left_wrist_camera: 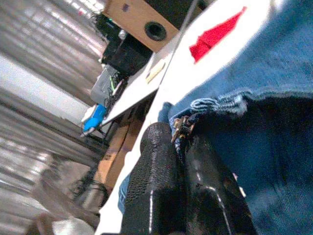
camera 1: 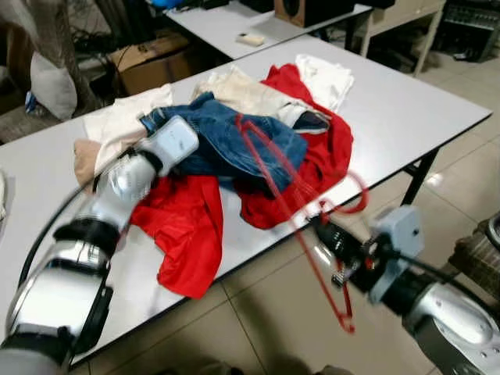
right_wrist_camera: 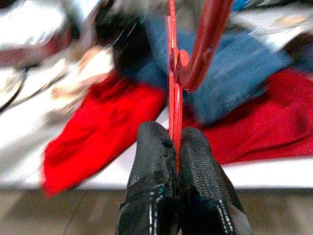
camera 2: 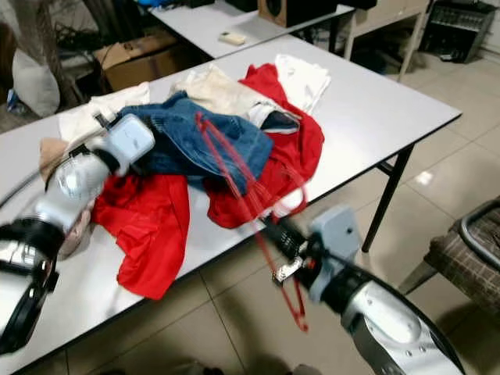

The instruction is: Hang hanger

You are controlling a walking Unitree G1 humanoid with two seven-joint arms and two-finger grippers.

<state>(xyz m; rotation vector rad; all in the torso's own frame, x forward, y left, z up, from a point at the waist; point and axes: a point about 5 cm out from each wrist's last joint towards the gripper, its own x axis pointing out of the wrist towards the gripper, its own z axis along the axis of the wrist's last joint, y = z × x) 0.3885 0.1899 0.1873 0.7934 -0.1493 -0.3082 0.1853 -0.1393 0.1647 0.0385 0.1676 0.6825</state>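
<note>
A thin red hanger hangs tilted over the table's front edge, its hook off to the right. My right gripper is shut on its wire, which runs up between the fingers. On the white table lies a pile of clothes with blue jeans on top. My left gripper reaches into the left end of the jeans and is shut on the denim edge. A red garment droops over the table's front edge.
Cream and white garments lie behind the jeans. A second table and a cardboard box stand at the back. A chair is at the far right. Tiled floor lies before the table.
</note>
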